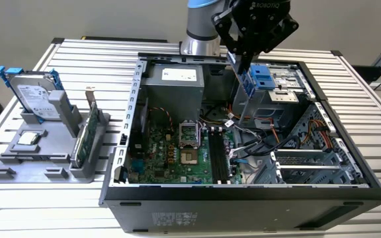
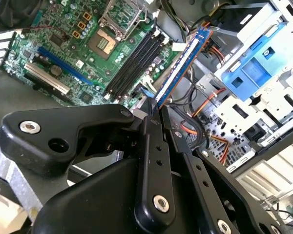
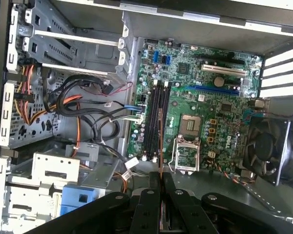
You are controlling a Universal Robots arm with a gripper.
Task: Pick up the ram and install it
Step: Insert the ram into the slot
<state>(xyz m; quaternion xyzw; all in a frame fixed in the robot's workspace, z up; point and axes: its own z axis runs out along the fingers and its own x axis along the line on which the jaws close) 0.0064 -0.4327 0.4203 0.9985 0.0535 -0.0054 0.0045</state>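
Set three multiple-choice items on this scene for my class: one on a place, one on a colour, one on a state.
1. Where does the hard drive stand?
A. In the grey holder, at the exterior view's left of the computer case
B. Inside the case
C. On the floor

2. What colour is the motherboard?
A. Red
B. White
C. Green

3. What state is the gripper in?
A. Open and empty
B. Shut on the ram
C. Shut on a cable

Answers:
1 A: the drive stands upright in the holder, outside the case.
2 C: the board is green in the exterior view and in both wrist views.
3 B: the gripper clamps the middle of the ram above the open case.
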